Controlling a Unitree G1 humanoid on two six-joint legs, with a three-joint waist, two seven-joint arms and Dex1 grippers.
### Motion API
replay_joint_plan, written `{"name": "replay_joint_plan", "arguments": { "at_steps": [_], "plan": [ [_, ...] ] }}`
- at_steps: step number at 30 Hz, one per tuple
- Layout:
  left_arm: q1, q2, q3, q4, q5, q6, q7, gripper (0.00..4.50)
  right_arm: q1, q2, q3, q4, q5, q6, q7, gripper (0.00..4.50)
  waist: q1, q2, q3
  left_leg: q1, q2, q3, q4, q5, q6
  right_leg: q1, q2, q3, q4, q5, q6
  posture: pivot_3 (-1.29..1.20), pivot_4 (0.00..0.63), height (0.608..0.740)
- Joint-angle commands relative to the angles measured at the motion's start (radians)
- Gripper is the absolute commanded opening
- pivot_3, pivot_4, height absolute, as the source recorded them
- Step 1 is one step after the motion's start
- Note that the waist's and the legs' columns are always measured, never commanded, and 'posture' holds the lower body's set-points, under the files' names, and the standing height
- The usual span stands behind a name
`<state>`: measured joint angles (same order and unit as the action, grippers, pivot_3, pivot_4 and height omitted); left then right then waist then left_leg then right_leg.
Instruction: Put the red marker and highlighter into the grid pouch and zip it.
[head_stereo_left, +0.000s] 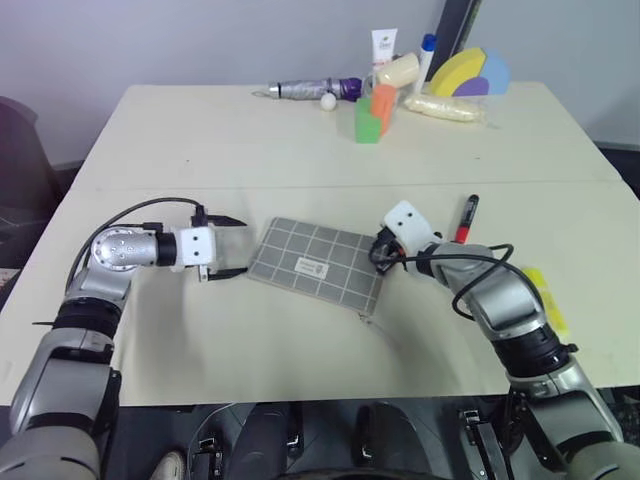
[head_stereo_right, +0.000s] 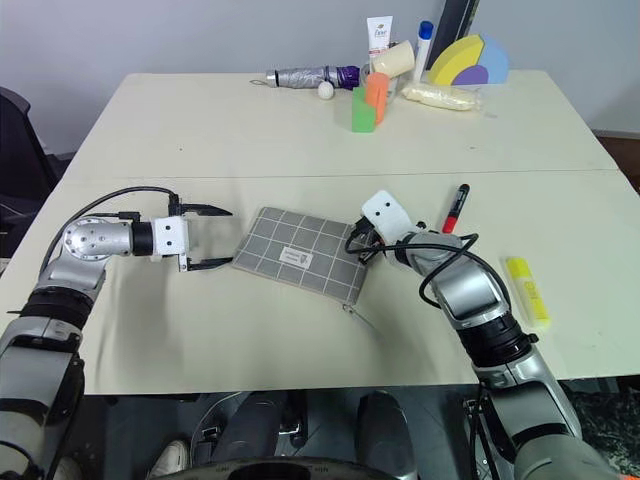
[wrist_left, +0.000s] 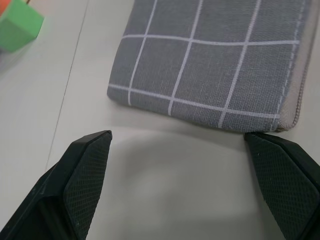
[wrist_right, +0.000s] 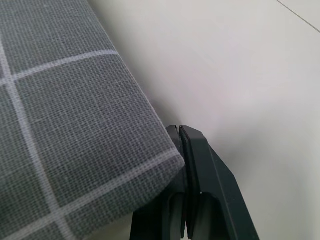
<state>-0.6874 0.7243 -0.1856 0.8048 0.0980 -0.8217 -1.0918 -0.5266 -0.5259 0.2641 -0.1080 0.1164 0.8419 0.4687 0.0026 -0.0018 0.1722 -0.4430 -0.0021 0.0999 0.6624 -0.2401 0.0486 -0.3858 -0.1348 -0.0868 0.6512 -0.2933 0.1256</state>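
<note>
Nearest the camera, the grid pouch (head_stereo_right: 298, 256) lies flat on the counter (head_stereo_right: 300, 130) between both claws. Left claw (head_stereo_right: 208, 238) gapes wide and empty just beside the pouch's left edge, while the right claw (head_stereo_right: 366, 247) is pinched closed at its right edge. Beyond it, the red marker (head_stereo_right: 455, 207) and highlighter (head_stereo_right: 527, 289) lie to the right.

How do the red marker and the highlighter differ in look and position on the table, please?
The red marker is slim, mostly black with a red end; the highlighter is chunkier and bright yellow. The red marker lies farther back and nearer the grid pouch; the highlighter lies closer to the table's front right edge. Both lie flat outside the pouch, untouched.
</note>
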Motion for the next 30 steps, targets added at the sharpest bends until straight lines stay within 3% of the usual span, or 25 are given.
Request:
{"name": "replay_joint_plan", "arguments": {
  "at_steps": [1,8,16,23,30],
  "plan": [
    [-0.011,0.015,-0.055,0.064,0.139,-0.118,0.1,4.5,-0.011,0.003,-0.008,0.009,-0.014,-0.011,0.017,0.06,0.002,0.0,0.0,0.0,0.0,0.0,0.0,0.0,0.0,0.0,0.0,0.0,0.0,0.0,0.0,0.0,0.15,0.74],
    [-0.069,0.05,-0.108,0.157,0.301,-0.294,0.294,4.5,0.009,-0.02,-0.048,0.003,-0.009,0.006,0.042,0.06,0.008,0.0,0.0,0.001,0.0,-0.001,0.001,-0.001,0.002,-0.002,0.0,0.0,0.002,0.0,0.0,0.0,0.15,0.74],
    [-0.132,0.069,-0.164,0.237,0.434,-0.324,0.495,4.5,0.046,-0.033,-0.083,-0.069,0.02,0.052,0.07,0.06,0.008,0.0,0.0,0.001,0.0,-0.001,0.001,-0.001,0.002,-0.001,0.0,0.0,0.002,0.0,0.0,0.0,0.15,0.74],
    [-0.125,0.05,-0.202,0.268,0.396,-0.372,0.46,4.5,0.005,0.022,-0.028,-0.06,0.003,0.043,0.067,0.06,0.001,0.0,-0.001,0.0,0.001,-0.001,0.001,-0.001,0.002,-0.001,0.0,0.0,0.003,0.0,0.0,0.0,0.15,0.74],
    [-0.094,0.027,-0.206,0.248,0.295,-0.408,0.37,4.5,-0.094,0.056,0.029,0.094,-0.053,-0.037,0.084,0.06,-0.001,0.0,0.0,0.0,0.0,0.0,0.001,-0.001,0.002,-0.002,0.0,0.0,0.003,0.0,0.0,0.0,0.15,0.74]
  ]
}}
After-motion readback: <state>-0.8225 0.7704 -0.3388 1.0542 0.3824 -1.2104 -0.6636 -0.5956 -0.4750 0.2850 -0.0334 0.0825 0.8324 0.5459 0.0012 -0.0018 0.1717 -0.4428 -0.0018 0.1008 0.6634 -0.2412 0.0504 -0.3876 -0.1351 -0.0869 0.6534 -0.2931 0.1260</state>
